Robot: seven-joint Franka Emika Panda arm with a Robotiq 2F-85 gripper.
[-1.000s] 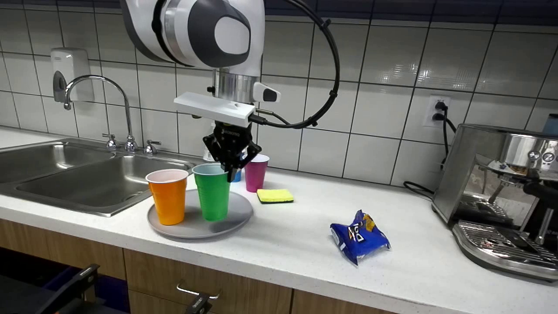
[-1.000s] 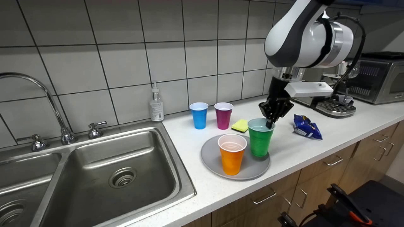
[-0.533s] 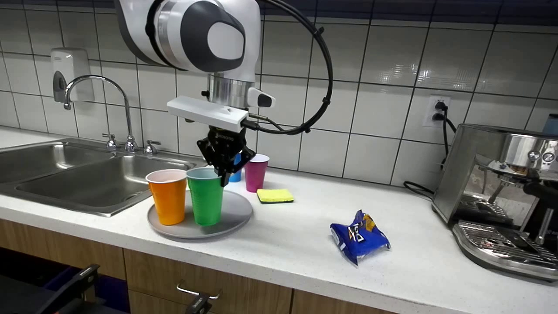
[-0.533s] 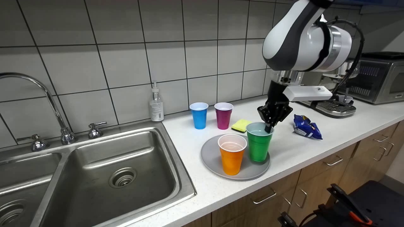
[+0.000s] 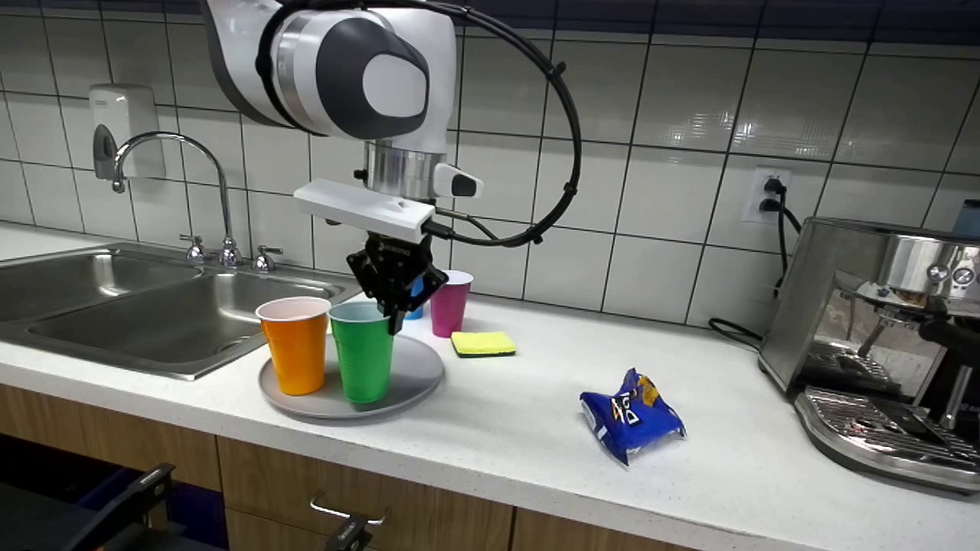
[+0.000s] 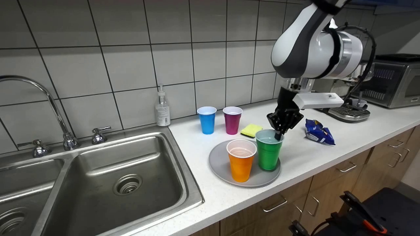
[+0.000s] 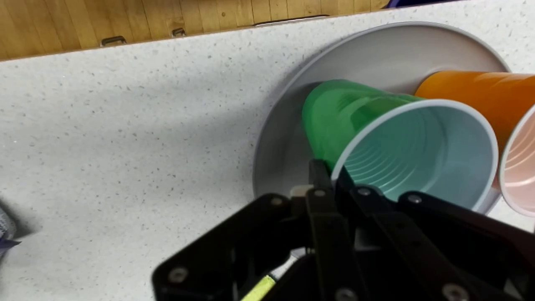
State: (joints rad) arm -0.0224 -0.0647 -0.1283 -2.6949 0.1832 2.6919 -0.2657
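My gripper [image 7: 332,177] is shut on the rim of a green cup [image 7: 342,121], one finger inside the cup and one outside. In both exterior views the gripper [image 5: 394,317] points down at the cup's rim. The green cup [image 6: 268,154] is about upright with its base on or just over a grey plate [image 6: 218,160]; I cannot tell if it touches. An orange cup [image 6: 241,165] stands on the same plate beside the green one. It also shows in part in the wrist view [image 7: 468,92].
A purple cup [image 6: 232,121], a blue cup [image 6: 207,121] and a yellow sponge [image 6: 251,130] are behind the plate. A blue snack bag [image 5: 632,417] lies on the counter. A sink [image 6: 128,157] lies beside the plate. A coffee machine [image 5: 880,344] and soap bottle [image 6: 162,109] stand near the wall.
My gripper has come down with the green cup in it and shifted slightly toward the orange cup. The grip on the rim stays the same.
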